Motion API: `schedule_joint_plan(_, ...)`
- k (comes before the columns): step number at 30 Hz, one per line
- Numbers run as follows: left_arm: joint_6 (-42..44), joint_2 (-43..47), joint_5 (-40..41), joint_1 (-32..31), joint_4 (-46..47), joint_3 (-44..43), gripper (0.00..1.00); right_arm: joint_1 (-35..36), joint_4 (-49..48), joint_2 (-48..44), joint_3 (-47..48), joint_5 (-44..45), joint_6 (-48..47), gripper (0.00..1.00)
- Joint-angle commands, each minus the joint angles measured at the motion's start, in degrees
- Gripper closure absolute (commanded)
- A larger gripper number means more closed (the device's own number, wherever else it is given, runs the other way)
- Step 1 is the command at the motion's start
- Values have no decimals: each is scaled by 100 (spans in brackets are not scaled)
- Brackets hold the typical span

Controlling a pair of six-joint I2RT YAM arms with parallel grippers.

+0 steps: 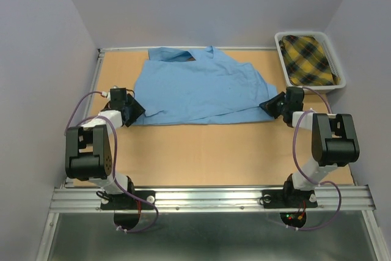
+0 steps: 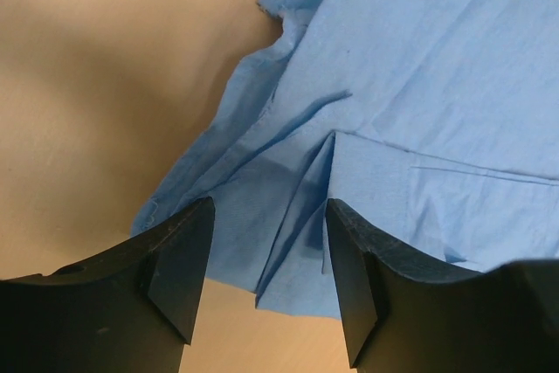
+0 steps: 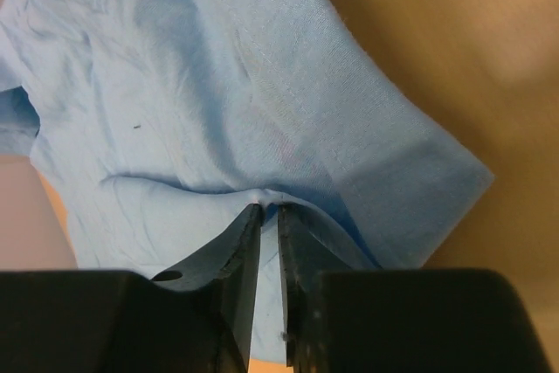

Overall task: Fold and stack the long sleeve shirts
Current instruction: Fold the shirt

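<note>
A plain light blue long sleeve shirt (image 1: 198,87) lies spread on the tan table, collar toward the far edge. My left gripper (image 1: 135,113) is part shut at the shirt's near left corner; in the left wrist view its fingers straddle the pleated hem (image 2: 293,242). My right gripper (image 1: 269,106) is at the shirt's right edge and is shut on a pinched fold of the blue cloth (image 3: 269,198). A second shirt, yellow and dark plaid (image 1: 308,60), lies in the bin at the far right.
A white plastic bin (image 1: 340,80) stands at the table's far right corner. Bare tan tabletop (image 1: 208,151) lies between the shirt and the arm bases. Grey walls close in the sides and back.
</note>
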State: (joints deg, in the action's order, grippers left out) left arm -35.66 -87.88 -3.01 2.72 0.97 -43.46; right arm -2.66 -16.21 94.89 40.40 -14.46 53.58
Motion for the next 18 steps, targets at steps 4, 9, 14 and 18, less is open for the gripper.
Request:
schedule_joint_plan(4,-275,69,10,27,219,180,35,-60,-445,-15,-129,13,126,81)
schedule_joint_plan(9,-319,69,28,27,219,233,35,-77,-523,126,-103,49,170,78)
schedule_joint_plan(14,-319,60,63,27,219,286,35,-77,-822,266,-68,-75,486,70)
schedule_joint_plan(18,-328,42,90,18,219,303,35,-77,-875,354,-59,-23,688,71)
